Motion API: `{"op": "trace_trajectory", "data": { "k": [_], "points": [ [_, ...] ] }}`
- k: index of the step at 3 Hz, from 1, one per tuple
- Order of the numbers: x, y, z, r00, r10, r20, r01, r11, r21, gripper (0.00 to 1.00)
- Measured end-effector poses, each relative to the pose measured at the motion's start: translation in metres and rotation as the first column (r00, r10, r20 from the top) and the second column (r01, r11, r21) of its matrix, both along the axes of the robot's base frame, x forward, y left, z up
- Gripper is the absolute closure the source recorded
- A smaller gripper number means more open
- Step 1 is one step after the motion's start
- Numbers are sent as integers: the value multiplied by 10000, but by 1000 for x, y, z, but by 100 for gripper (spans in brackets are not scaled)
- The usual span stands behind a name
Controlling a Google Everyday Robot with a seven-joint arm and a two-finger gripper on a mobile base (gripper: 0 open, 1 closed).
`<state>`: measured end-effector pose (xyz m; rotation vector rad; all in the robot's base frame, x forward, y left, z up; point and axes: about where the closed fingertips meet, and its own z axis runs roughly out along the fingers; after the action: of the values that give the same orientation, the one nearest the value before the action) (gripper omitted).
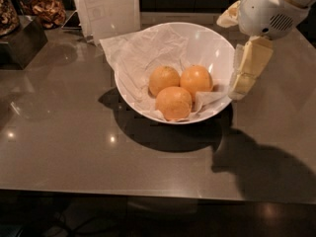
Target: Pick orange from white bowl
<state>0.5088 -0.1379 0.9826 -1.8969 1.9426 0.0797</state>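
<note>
The white bowl (207, 38), lined with crumpled white paper, stands in the middle of the grey table. It holds three oranges. The orange (196, 79), deeper in colour and glossy, lies at the back right. A paler one (164, 79) lies to its left and a larger duller one (174, 102) in front. My gripper (228, 57) hangs from the upper right at the bowl's right rim, just right of the orange. Its cream fingers (249, 65) are spread apart and hold nothing.
A white paper stand (108, 9) rises behind the bowl. A dark box (22, 41) and jars of snacks (47, 6) sit at the back left. The table's front edge runs along the bottom.
</note>
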Motion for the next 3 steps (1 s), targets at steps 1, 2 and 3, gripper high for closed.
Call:
{"op": "trace_trajectory", "data": {
  "k": [1,2,3],
  "points": [
    [5,-3,-3,9998,-189,54,188,9995,242,0],
    [33,8,-11,9994,353,7,-353,9968,724,0],
    [65,25,-22,9957,916,-99,-899,9893,1153,0]
  ]
}}
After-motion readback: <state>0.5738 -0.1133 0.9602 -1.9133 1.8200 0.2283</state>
